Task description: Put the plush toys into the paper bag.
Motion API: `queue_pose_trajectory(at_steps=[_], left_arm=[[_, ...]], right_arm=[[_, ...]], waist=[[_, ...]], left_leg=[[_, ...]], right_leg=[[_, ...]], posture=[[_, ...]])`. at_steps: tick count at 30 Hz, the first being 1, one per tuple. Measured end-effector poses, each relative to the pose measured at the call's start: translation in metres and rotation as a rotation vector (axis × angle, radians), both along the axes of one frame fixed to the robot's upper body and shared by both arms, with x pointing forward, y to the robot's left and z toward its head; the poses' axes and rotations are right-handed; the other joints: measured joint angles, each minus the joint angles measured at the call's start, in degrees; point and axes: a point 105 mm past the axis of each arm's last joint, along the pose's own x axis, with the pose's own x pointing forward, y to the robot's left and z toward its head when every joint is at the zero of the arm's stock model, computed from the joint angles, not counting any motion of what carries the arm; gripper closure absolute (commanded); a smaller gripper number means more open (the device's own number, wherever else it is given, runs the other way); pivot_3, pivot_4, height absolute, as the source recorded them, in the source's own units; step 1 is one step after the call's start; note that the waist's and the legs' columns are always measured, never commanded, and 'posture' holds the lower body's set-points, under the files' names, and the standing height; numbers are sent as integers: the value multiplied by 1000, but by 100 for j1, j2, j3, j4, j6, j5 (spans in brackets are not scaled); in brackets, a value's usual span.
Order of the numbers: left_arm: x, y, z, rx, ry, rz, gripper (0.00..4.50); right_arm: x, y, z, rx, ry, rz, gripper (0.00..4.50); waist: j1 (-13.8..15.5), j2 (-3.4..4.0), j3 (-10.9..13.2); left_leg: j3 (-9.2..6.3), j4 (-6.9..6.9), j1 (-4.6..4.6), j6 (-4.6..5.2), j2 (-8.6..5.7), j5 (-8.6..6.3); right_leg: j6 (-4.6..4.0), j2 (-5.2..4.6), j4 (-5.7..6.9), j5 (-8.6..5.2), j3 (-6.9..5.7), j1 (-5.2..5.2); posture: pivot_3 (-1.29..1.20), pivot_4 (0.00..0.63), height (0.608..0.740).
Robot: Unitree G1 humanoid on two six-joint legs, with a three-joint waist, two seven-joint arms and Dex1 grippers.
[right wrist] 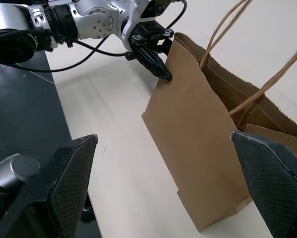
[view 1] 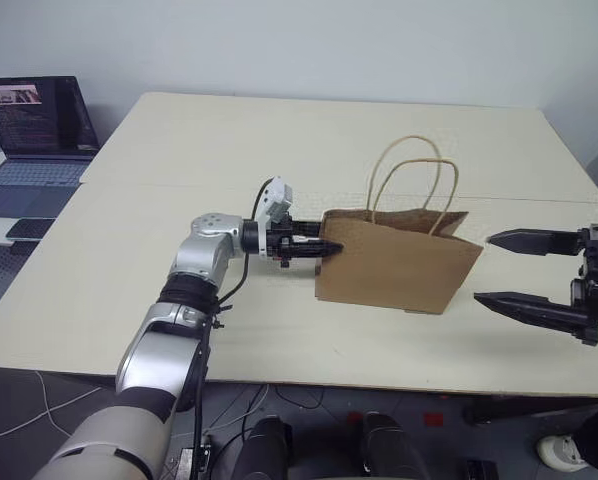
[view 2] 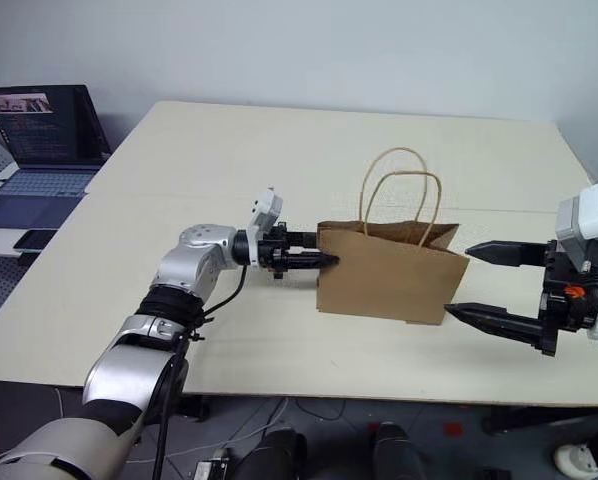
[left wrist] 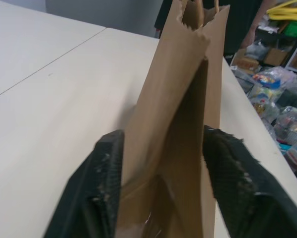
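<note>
The brown paper bag [view 1: 399, 265] stands upright on the table, its two cord handles [view 1: 414, 175] rising above the open mouth. My left gripper [view 1: 329, 240] is level at the bag's left narrow end. It is open, with one finger [left wrist: 106, 173] on each side of the folded side panel. My right gripper [view 1: 484, 268] hovers just off the bag's right end, open wide with nothing between its fingers. The plush toys are out of view; I cannot see into the bag.
The bag stands near the front of a pale table [view 1: 209, 150] made of two tops with a seam between them. An open laptop [view 1: 34, 120] stands on a lower surface at the far left. Boxes and packaged goods [left wrist: 282, 94] lie beyond the table's right side.
</note>
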Motion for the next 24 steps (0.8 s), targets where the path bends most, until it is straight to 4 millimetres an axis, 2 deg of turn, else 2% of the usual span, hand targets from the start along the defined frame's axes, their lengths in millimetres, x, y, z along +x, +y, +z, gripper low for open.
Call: queue_pose_trajectory(at_steps=[2, 10, 14, 19, 24], left_arm=[[0, 10, 3, 37, -40, 24, 394], [-10, 73, -8, 281, -143, 216, 394], [-32, 103, 5, 363, -202, 293, 394], [-60, 140, 21, 409, -194, 400, 394], [-70, 165, 44, 394, -187, 494, 394]], right_arm=[[3, -1, 0, -2, -8, 3, 0], [21, -13, 8, -21, -76, 10, 0], [30, -29, 11, -97, -64, 16, 0], [37, -50, 20, -181, -42, 30, 0], [38, -64, 36, -212, -45, 33, 0]], waist=[[-18, 0, 0], [-17, 0, 0], [-20, 1, 0], [-27, 5, 2], [-6, 6, 3]], left_leg=[[1, -1, 2, 0, 2, 0], [1, -2, 19, 0, 13, 0], [2, -6, 19, 0, 30, -1], [21, -7, 36, 0, 41, -1], [35, -8, 41, 0, 43, -1]], right_leg=[[0, 0, 1, 0, 1, 0], [0, -2, 13, 0, 9, 1], [0, -7, 12, 0, 9, -2], [-3, -8, 13, -3, 11, 3], [-7, -7, 12, -6, 6, 7]], posture=[[0, 150, 740], [0, 150, 740], [0, 150, 740], [0, 150, 740], [0, 150, 740]])
